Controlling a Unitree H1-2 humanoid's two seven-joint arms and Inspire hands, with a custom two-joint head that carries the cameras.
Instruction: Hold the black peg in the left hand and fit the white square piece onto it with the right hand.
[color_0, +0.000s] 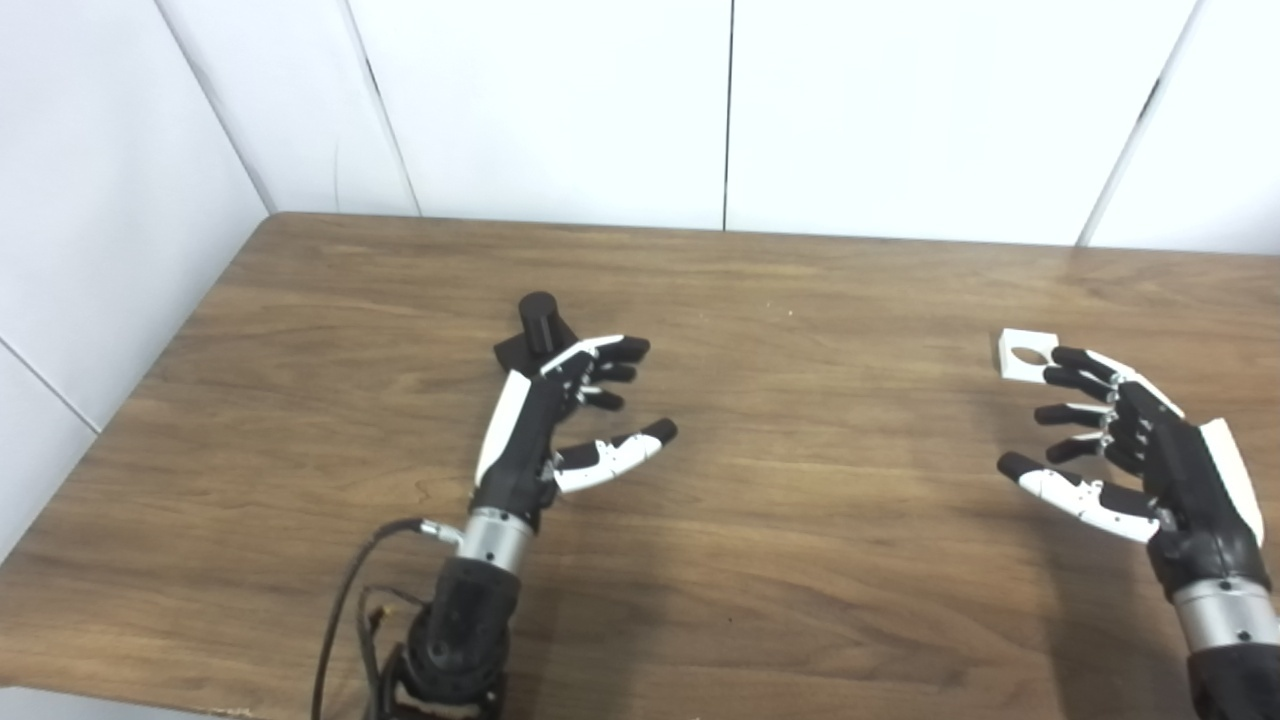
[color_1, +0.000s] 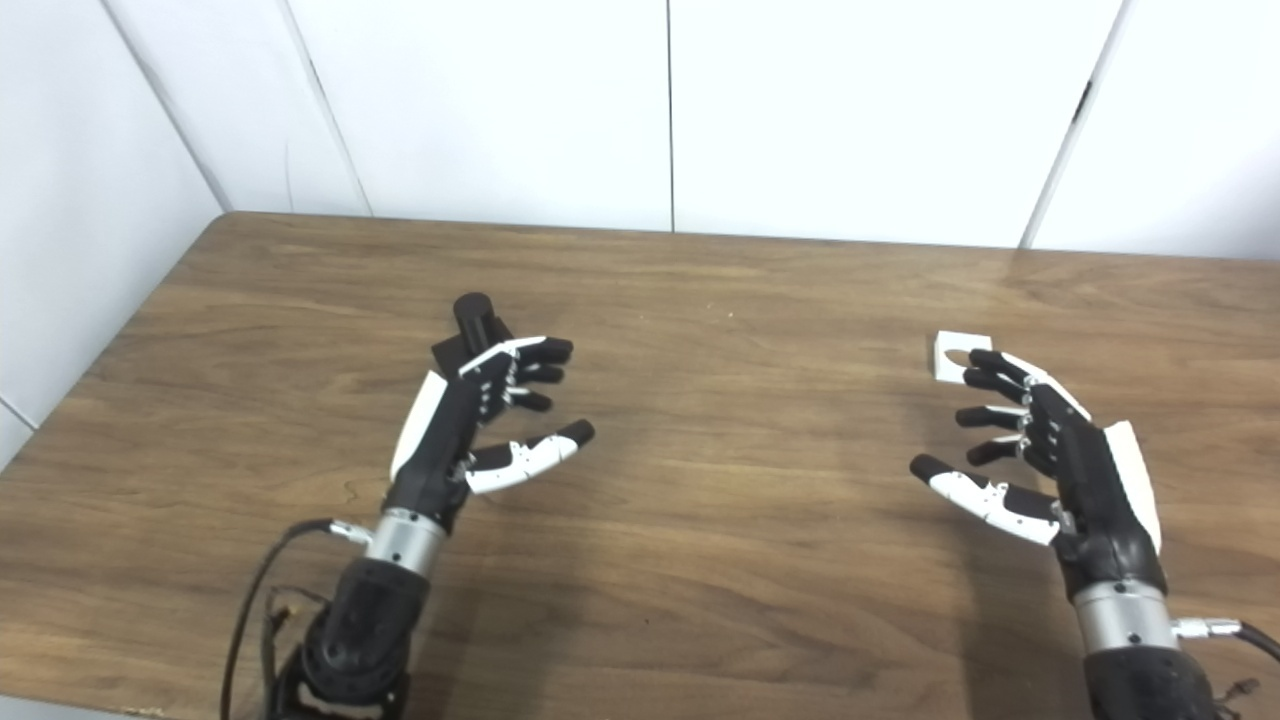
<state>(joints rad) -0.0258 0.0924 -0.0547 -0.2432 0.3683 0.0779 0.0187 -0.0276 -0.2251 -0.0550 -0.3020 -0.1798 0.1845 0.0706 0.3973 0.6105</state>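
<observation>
While both robot hands hover open, empty — black peg (color_0: 540, 325) upright just beyond left robot hand (color_0: 545, 420); white square piece (color_0: 1027, 354) beyond right robot hand (color_0: 1130, 450).

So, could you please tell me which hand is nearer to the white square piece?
Right. The right hand has fingertips beside the white square piece; the left hand is far across the table, by the black peg.

A wooden table (color_0: 800, 300) with a dark brown grain fills most of the view, its top catching a soft, even sheen. Behind it stands a wall of white panels (color_0: 560, 100) (split by thin dark vertical seams), and another white panel wall (color_0: 90, 220) runs along the table's left edge.
</observation>
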